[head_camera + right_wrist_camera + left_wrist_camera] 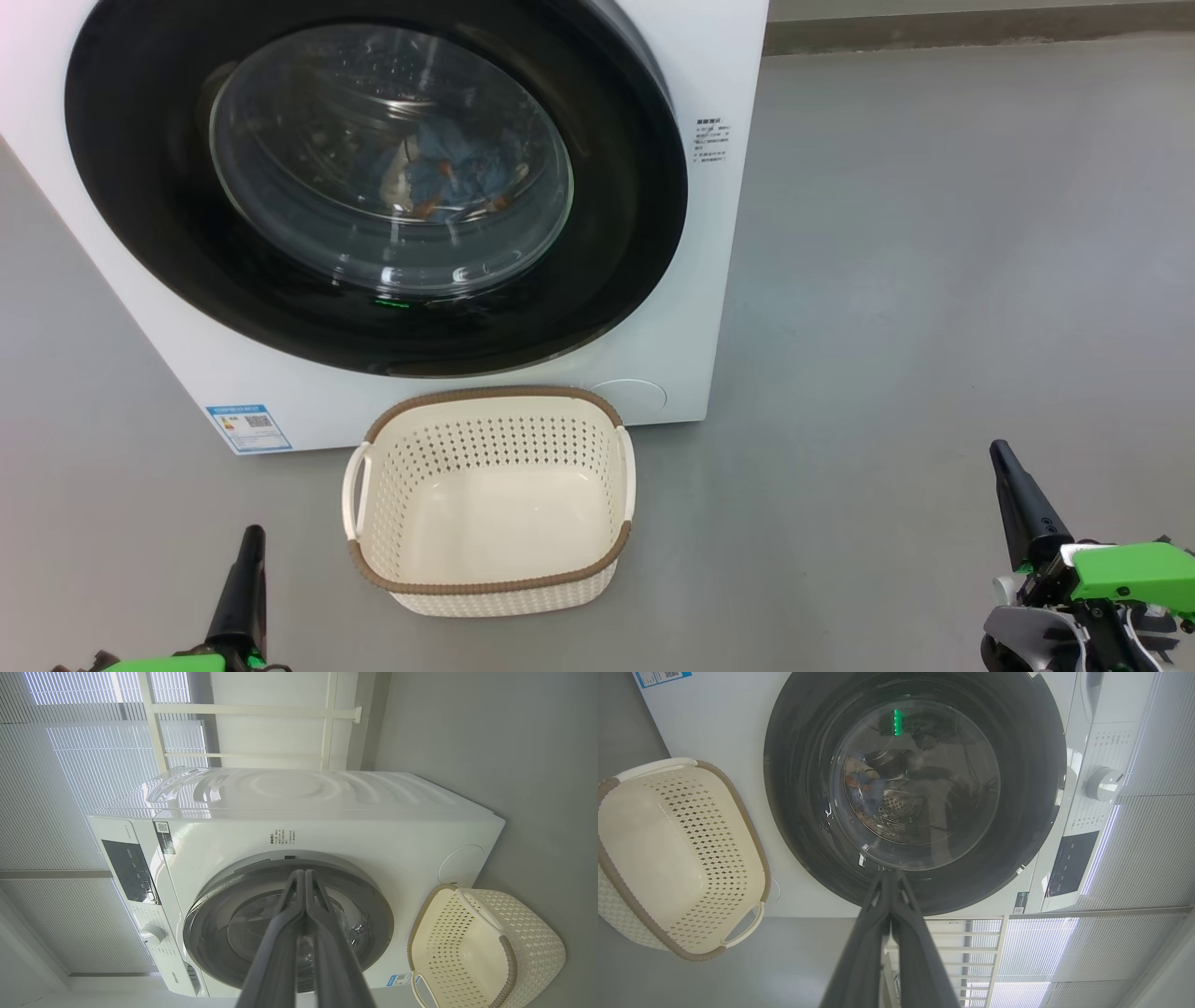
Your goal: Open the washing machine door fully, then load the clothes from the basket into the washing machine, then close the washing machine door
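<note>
1. Left hand [250, 546] (7 o'clock) and right hand [1006, 462] (4 o'clock) were pinched together, empty.
2. Washing machine door [373, 308], 11 o'clock, looked shut over the clothes [448, 177].
3. Unlatched, it could swing open.

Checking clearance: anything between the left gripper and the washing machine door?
Nothing visible. The left gripper points straight at the closed washing machine door with only open air between them. The empty basket sits on the floor off to one side of that line.
</note>
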### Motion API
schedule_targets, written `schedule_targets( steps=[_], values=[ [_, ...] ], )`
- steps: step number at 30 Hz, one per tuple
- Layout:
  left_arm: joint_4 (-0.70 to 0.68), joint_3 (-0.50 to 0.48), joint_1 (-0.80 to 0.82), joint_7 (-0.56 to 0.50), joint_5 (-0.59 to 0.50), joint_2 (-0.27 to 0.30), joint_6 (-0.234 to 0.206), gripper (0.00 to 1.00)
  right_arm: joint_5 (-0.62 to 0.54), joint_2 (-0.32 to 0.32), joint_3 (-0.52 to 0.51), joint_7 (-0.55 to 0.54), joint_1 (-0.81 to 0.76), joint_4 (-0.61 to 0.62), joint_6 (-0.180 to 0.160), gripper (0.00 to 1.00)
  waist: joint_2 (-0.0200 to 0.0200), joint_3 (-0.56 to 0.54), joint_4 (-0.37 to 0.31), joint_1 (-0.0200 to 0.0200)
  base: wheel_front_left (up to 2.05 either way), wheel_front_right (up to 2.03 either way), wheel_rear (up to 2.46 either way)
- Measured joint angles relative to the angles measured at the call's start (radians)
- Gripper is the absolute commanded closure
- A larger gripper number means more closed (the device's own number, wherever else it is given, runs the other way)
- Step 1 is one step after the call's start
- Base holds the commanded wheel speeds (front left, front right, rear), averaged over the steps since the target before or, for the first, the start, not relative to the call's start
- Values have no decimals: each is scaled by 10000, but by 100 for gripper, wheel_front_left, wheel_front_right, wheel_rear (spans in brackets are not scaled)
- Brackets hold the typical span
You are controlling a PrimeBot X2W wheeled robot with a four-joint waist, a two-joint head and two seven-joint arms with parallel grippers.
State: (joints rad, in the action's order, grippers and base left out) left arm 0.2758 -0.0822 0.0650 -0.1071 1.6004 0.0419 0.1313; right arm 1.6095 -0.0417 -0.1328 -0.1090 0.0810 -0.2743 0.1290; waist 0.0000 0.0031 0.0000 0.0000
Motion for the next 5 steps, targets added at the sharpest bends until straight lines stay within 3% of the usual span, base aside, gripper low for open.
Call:
schedule_targets(
  steps=[5],
  values=[
    [0, 0, 0, -2, 0, 0, 0, 100, 0, 0, 0, 0, 0, 0, 0, 100, 0, 0, 0, 0, 0, 0, 0]
  ],
)
